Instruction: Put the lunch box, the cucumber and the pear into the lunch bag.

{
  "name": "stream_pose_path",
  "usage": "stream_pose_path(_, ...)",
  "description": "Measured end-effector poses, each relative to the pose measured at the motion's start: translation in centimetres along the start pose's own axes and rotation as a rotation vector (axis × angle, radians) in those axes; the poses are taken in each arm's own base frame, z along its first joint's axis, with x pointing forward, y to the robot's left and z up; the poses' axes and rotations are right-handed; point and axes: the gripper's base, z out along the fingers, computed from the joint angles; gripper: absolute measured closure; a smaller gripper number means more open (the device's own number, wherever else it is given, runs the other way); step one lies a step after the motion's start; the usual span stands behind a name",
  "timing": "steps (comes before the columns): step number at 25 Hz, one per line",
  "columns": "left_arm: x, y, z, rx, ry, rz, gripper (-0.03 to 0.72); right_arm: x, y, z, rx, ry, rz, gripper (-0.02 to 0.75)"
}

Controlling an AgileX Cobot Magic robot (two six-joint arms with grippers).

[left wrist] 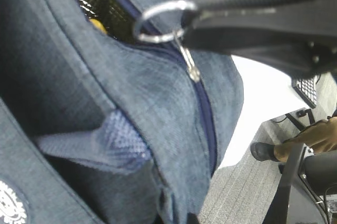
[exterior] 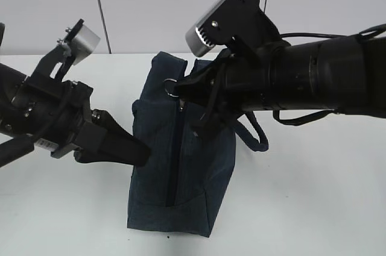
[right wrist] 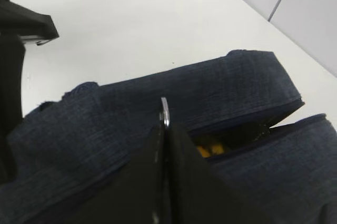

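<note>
Ring pull (exterior: 170,87) sits pinched in right claw (exterior: 179,90).

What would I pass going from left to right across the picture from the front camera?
Left gripper, pressed against the bag's side → lunch bag → metal ring on the zipper, pinched by the right gripper → the bag's loop handle → the right arm.

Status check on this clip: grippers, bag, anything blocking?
Right gripper shut on ring pull. Left gripper shut against lunch bag. Zipper partly open; something yellow inside. Nothing blocking.
</note>
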Motion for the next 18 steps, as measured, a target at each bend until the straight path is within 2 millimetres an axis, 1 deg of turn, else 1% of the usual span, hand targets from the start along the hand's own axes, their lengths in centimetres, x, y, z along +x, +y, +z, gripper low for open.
stream_pose_path(10,0.0,0.0,0.0,0.002,0.001,0.000,0.700,0.4,-2.9,-0.6,0.040,-0.025,0.038,0.732)
stream_pose_path(18,0.0,0.0,0.0,0.002,0.005,0.002,0.700,0.3,-3.8,1.3,0.035,-0.017,0.032,0.732)
